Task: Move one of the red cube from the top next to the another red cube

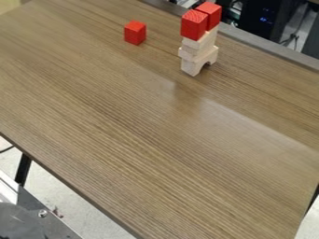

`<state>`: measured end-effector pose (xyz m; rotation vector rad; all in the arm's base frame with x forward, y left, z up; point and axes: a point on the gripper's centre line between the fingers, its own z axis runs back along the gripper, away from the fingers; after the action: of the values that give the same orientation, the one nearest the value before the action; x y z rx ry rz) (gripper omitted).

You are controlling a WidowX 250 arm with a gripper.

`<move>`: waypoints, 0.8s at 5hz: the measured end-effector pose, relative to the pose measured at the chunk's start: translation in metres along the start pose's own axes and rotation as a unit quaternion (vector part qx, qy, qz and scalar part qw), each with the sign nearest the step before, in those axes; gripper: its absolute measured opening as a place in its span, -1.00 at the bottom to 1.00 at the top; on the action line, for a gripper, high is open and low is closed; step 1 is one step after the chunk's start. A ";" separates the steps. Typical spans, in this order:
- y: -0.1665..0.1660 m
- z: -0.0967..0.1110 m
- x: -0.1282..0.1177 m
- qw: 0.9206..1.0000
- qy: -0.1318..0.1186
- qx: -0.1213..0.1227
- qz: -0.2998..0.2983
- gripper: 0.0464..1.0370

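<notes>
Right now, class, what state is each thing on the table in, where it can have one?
Lone red cube: resting on the table, uncovered
Front red cube: atop the stack
Rear red cube: atop the stack
Plain wooden blocks: stacked, standing
Arch block: opening downward, bearing the stack

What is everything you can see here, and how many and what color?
Tower-top cubes: 2, red, side by side on the block tower
Lone cube: 1, red, on the table, left of the tower
Wooden blocks: several, exact count unclear, pale, stacked under the two cubes, an arched one at the bottom
Table: 1, brown, across the middle
Table legs: 2, black, lower left and right edge
Equipment: count unclear, black with blue lights, beyond the table, upper right
Floor: 1, grey, lower left
</notes>
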<state>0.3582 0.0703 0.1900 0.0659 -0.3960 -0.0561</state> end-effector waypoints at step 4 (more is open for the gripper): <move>-0.029 -0.042 0.017 1.000 0.016 -0.011 -0.002 0.93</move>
<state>0.3888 0.0427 0.1559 0.0458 -0.3639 -0.0624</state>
